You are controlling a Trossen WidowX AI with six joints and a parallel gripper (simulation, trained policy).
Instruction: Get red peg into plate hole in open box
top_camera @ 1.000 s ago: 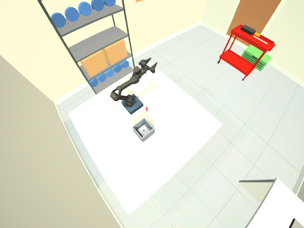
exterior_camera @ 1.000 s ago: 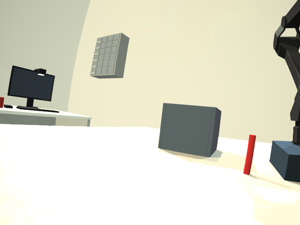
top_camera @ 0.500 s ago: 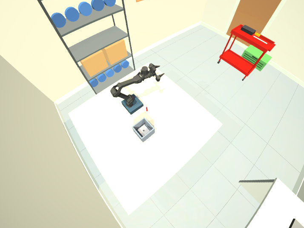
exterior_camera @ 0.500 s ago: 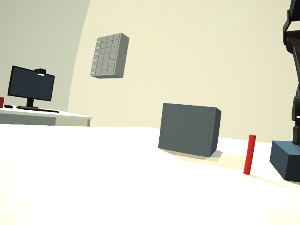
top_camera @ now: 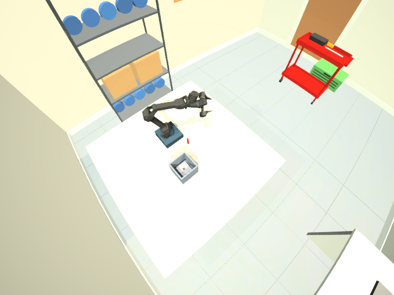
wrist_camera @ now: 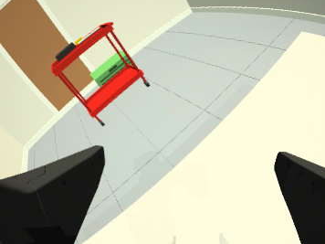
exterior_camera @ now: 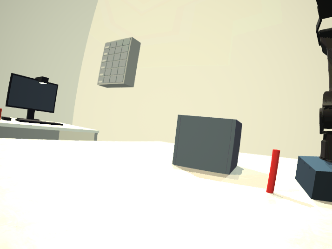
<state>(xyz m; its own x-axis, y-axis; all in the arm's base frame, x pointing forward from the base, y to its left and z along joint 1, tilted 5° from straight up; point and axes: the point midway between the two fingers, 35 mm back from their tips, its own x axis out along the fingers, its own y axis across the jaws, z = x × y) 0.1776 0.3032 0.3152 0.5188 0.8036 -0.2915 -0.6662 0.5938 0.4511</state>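
The red peg (top_camera: 187, 140) (exterior_camera: 273, 171) stands upright on the white table, between the robot's blue base and the box, leaning slightly in the exterior view. The grey open box (top_camera: 190, 175) (exterior_camera: 205, 143) stands beyond it. In the top view a light plate (top_camera: 187, 165) with a dark hole shows at its bottom; the exterior view shows only the outer walls. My gripper (top_camera: 211, 105) (wrist_camera: 193, 160) is wide open and empty, raised above the table's far part, well away from peg and box. The wrist view shows neither peg nor box.
The white table (top_camera: 213, 203) (exterior_camera: 110, 190) (wrist_camera: 274, 120) carries the blue base block (top_camera: 168, 143) (exterior_camera: 322, 183) of the arm. A tall shelf (top_camera: 121, 48) stands beyond the table edge near the arm. A red cart (top_camera: 304, 79) (wrist_camera: 114, 92) stands on the floor farther off.
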